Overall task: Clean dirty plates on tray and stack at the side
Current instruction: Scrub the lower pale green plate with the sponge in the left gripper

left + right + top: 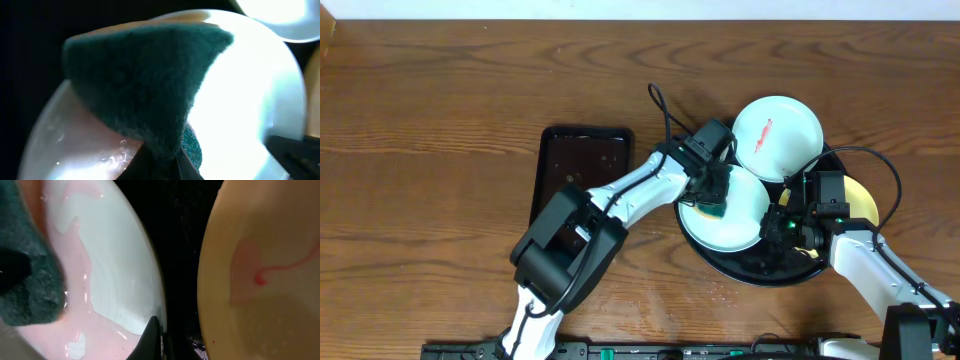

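Note:
The round black tray [760, 272] holds three plates. My left gripper [712, 192] is shut on a dark green sponge [145, 80], which presses on the middle mint plate [745, 215]. That plate [120, 265] carries a thin pink wet film. At its right rim my right gripper [158, 339] is shut, pinching the edge. A second mint plate [778, 137] with a red smear leans over the tray's far rim. The yellow plate [265, 280], also smeared red, lies at the right, partly under my right arm in the overhead view.
A smaller rectangular black tray [582, 170] lies left of the round one, close to my left arm. Bare wood-grain tabletop [430, 150] stretches to the left and behind. Cables loop above both wrists.

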{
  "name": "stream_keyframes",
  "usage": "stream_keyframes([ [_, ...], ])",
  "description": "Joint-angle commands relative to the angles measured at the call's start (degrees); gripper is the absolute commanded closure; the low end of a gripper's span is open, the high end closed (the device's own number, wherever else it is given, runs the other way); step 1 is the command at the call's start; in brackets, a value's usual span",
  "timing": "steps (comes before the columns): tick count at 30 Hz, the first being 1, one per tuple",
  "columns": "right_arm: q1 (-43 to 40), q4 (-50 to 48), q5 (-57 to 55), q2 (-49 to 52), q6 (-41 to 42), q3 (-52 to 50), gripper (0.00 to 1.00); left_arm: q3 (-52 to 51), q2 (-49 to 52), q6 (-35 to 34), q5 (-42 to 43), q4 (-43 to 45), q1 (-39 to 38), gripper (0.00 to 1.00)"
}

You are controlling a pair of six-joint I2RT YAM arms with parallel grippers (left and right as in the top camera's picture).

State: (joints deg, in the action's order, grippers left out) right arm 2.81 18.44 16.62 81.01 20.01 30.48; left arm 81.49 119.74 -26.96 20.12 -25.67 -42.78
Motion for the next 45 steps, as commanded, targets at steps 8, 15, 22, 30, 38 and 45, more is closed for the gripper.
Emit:
stream_keyframes([
  [8,0.26,0.85,-0.48,1.18,-1.62,-0.81,0.99,0.09,3.76,4.85,13.22,4.02,-5.68,0.93],
  [15,0.26,0.85,-0.48,1.18,-1.60,-0.81,0.99,0.07,3.76,4.22,11.32,3.19,-5.51,0.92],
  [22,0.26,0.83,-0.48,1.16,-1.60,-0.81,0.99,2.78,2.99,4.17,-8.90,-9.94,-4.09,0.92],
  [30,0.26,0.85,-0.48,1.18,-1.60,-0.81,0.99,9.31,2.60,4.26,-31.78,-21.70,-4.04,0.93],
  [38,0.26,0.81,-0.48,1.18,-1.57,-0.81,0.99,9.18,2.73,3.32,-19.04,-18.47,-4.07,0.93],
  [45,0.26,0.83,-0.46,1.18,-1.55,-0.81,0.99,7.78,4.48,3.34,9.09,-7.63,-5.92,0.92],
])
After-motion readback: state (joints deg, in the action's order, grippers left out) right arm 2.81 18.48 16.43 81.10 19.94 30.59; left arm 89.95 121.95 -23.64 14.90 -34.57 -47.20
